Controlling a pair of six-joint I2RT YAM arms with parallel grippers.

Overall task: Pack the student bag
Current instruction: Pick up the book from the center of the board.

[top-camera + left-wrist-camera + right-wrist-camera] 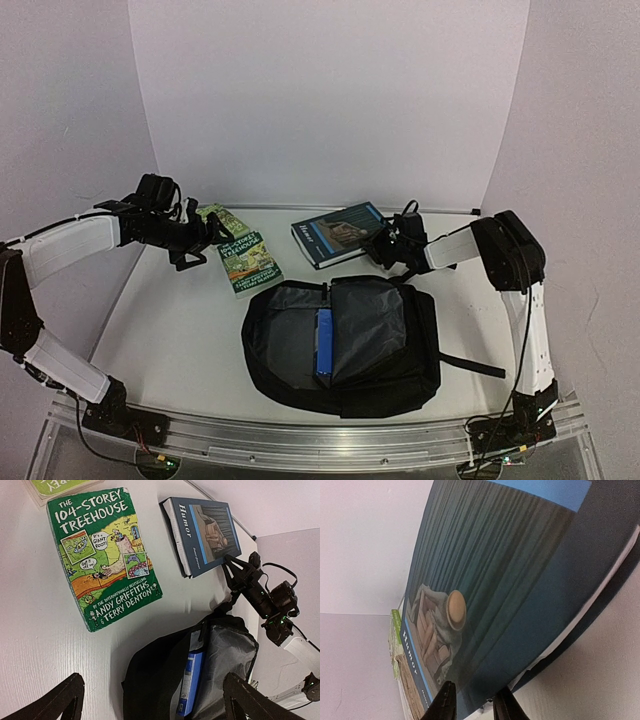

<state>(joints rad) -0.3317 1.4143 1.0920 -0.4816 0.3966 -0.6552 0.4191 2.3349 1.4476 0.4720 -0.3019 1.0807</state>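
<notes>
The left gripper (pixel 200 245) hangs wide open over the table's (pixel 170 330) far-left part, by the green paperback (pixel 248 262) "The 104-Storey Treehouse" by Andy Griffiths and Terry Denton. The student bag (pixel 380 350) lies flat to its right at the near middle, long axis roughly along the near edge, unzipped mouth open upward. Just beyond the bag, the right gripper (pixel 380 243) stands narrow around the edge of the blue book (pixel 338 232) "Humor"; whether it pinches the book I cannot tell.
</notes>
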